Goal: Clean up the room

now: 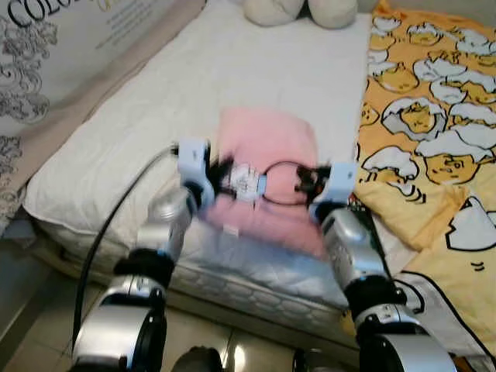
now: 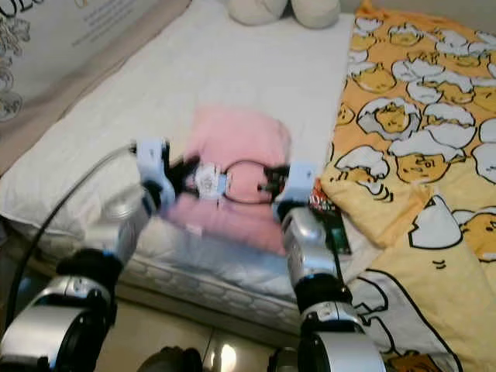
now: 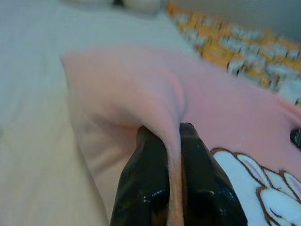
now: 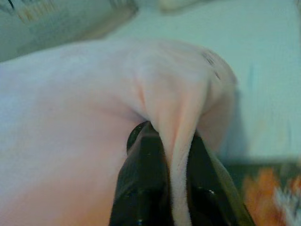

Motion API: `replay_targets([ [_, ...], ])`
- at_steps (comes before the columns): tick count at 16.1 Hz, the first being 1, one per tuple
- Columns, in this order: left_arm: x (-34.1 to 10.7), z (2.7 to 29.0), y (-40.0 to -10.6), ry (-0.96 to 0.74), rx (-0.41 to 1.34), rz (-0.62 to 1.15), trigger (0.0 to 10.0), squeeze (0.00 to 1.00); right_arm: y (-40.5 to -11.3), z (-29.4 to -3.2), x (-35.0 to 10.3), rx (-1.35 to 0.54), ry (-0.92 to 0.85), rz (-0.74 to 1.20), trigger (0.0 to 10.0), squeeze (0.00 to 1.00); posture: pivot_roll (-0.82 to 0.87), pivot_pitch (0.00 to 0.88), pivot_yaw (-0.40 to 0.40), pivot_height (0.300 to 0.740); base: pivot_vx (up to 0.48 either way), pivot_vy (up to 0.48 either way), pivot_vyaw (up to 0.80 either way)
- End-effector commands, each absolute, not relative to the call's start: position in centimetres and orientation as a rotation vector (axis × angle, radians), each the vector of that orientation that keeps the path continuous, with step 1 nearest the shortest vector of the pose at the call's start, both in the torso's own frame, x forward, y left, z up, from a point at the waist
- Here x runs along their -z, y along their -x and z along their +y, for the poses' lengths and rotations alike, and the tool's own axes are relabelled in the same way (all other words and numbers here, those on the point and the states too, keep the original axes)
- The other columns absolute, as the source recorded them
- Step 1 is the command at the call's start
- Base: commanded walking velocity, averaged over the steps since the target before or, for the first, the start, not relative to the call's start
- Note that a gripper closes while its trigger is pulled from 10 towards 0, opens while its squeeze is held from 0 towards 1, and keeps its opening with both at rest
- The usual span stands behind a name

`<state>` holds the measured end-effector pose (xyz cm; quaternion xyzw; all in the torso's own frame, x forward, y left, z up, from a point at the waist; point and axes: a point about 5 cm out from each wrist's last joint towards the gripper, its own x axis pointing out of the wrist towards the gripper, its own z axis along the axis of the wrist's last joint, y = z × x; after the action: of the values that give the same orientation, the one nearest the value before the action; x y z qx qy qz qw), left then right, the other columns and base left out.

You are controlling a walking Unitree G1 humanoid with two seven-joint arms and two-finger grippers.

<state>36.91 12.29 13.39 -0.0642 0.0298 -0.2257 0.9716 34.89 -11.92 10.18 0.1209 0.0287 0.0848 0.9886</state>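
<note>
Soft, even daylight is seen; motion blur smears the head views; glare is cast on the floor tiles (image 1: pixel 236 356); wrist backgrounds are defocused.

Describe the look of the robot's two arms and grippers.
Both arms are silver metal with black joint bands. The left gripper and right gripper have glossy black fingers on white wrist blocks. A black cable runs along the left arm.
</note>
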Motion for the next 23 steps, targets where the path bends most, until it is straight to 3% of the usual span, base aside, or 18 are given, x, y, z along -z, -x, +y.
replay_targets([
  [1,-16.4,13.2,-37.7,0.1,0.426,-0.06,0.0,0.0,-35.8,-12.5,-13.6,-0.147,-0.222,-0.082,0.0,0.0,-0.17,0.0,0.085,0.74,0.0,0.0,0.0],
  [3,-18.5,13.7,-38.3,0.031,0.429,-0.128,0.0,0.0,-36.1,-12.5,-15.2,-0.153,-0.215,-0.143,0.0,0.0,-0.17,0.0,0.087,0.74,0.0,0.0,0.0],
  [7,-18.7,13.6,-38.4,0.011,0.408,-0.129,0.0,0.0,-36.0,-12.8,-15.8,-0.129,-0.154,-0.157,0.0,0.0,-0.18,0.0,0.097,0.74,0.0,0.0,0.0],
  [8,-18.7,13.6,-38.4,0.0,0.395,-0.128,2.9,0.0,-35.9,-12.9,-15.9,-0.124,-0.122,-0.162,0.0,0.0,-0.18,0.0,0.099,0.74,0.0,0.0,0.0],
  [9,-18.5,13.8,-38.5,0.002,0.378,-0.124,10.0,0.0,-35.7,-13.0,-15.8,-0.126,-0.099,-0.163,10.0,0.0,-0.18,0.0,0.1,0.74,0.0,0.0,0.0],
  [15,-14.5,14.1,-37.9,-0.039,0.315,0.01,10.0,0.0,-33.8,-13.6,-13.1,-0.113,-0.062,-0.099,10.0,0.0,-0.2,0.0,0.102,0.74,0.0,0.465,0.0],
  [23,-14.9,14.1,-38.2,-0.034,0.306,-0.004,10.0,0.0,-32.9,-13.3,-11.7,-0.143,-0.052,-0.057,10.0,0.0,-0.2,0.0,0.106,0.74,0.0,0.476,0.0],
])
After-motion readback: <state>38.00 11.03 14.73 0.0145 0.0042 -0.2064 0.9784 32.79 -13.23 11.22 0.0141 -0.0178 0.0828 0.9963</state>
